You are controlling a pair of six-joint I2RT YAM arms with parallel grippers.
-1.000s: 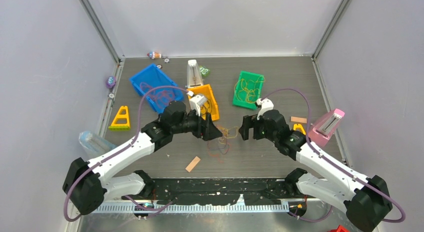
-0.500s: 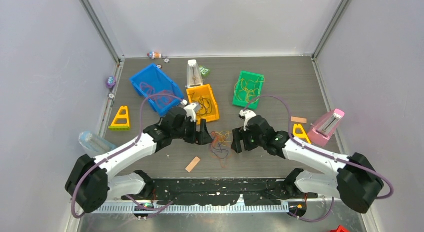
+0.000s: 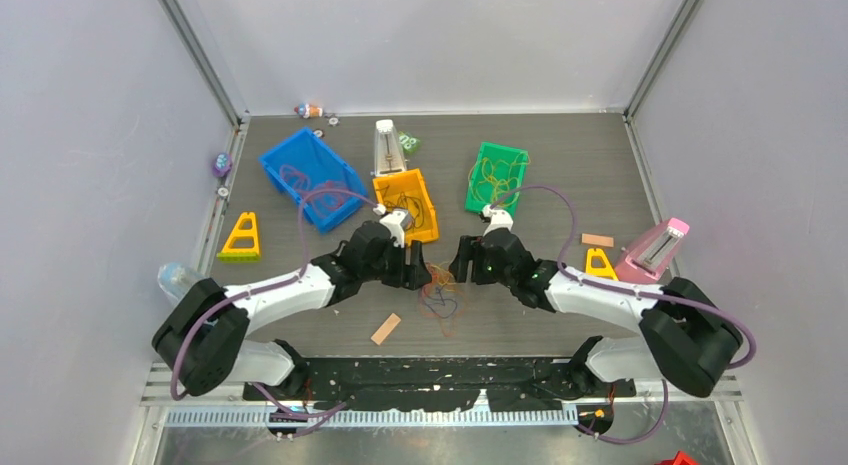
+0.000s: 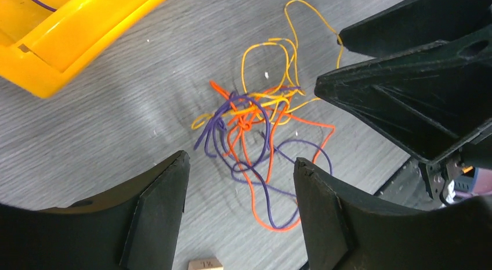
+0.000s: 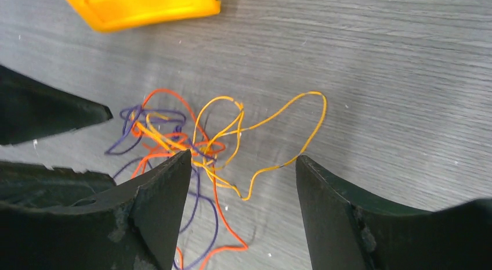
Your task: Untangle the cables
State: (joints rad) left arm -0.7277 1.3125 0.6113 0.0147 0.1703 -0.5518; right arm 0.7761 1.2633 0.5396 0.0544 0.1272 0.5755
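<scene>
Grey table (image 3: 600, 175): thin, limp cables (image 4: 255, 142) are flanked by left gripper (image 4: 241, 161) and right gripper (image 5: 242, 158), both spread wide, nothing held. Outlying yellow loop (image 5: 322, 110) is judged easiest pinched.

Both arms have drawn inward and dropped lower; the left gripper (image 3: 424, 275) and right gripper (image 3: 459, 268) now face each other much closer together. The cables (image 3: 440, 297) still lie in the same loose heap, in about the same place

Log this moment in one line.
phase: pre-grasp | left pincer: open, aimed at cables | right pincer: open, aimed at cables | cables: tangled, ungripped
</scene>
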